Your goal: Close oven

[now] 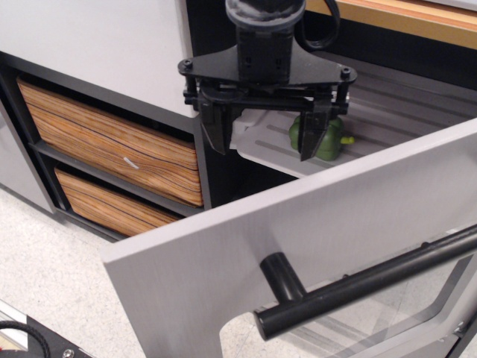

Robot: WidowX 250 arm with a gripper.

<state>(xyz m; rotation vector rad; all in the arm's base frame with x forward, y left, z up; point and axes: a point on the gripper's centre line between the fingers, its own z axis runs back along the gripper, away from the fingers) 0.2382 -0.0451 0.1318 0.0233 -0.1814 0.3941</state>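
Oven (pixel 223 261) door hangs open below spread gripper (pixel 263 140).

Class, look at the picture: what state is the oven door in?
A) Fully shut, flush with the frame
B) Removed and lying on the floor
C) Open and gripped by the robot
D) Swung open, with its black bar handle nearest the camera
D: the oven door stands swung open, its handle nearest the camera, while the open gripper hovers over the shelf, touching nothing.
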